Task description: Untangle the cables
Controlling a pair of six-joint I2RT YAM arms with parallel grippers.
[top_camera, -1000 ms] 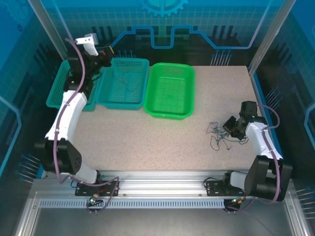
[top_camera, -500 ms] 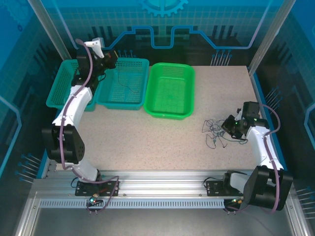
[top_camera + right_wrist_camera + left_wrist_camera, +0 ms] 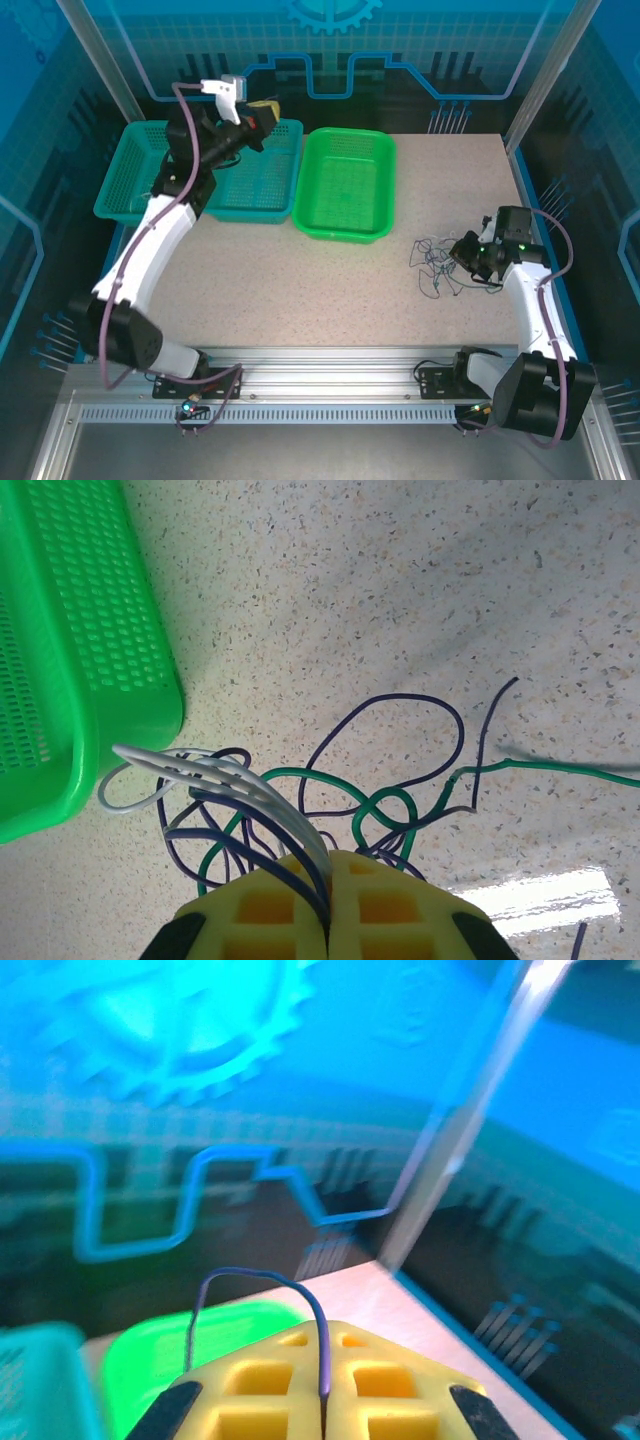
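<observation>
On the right of the table lies the tangle of thin cables, with my right gripper at its right side. From the right wrist, the gripper is shut on several strands: white ones and dark blue ones, with a green one looped among them on the tabletop. High over the teal baskets at the back left, my left gripper is shut. Seen from its wrist, this gripper pinches one dark blue cable that arches up and over to the left.
Two teal baskets and a green basket stand in a row at the back left. The green basket's corner lies just left of the tangle. Glass walls and metal posts ring the table.
My left arm has swung right and risen slightly, still above the middle basket. My right gripper has drawn the tangle slightly back and left.
</observation>
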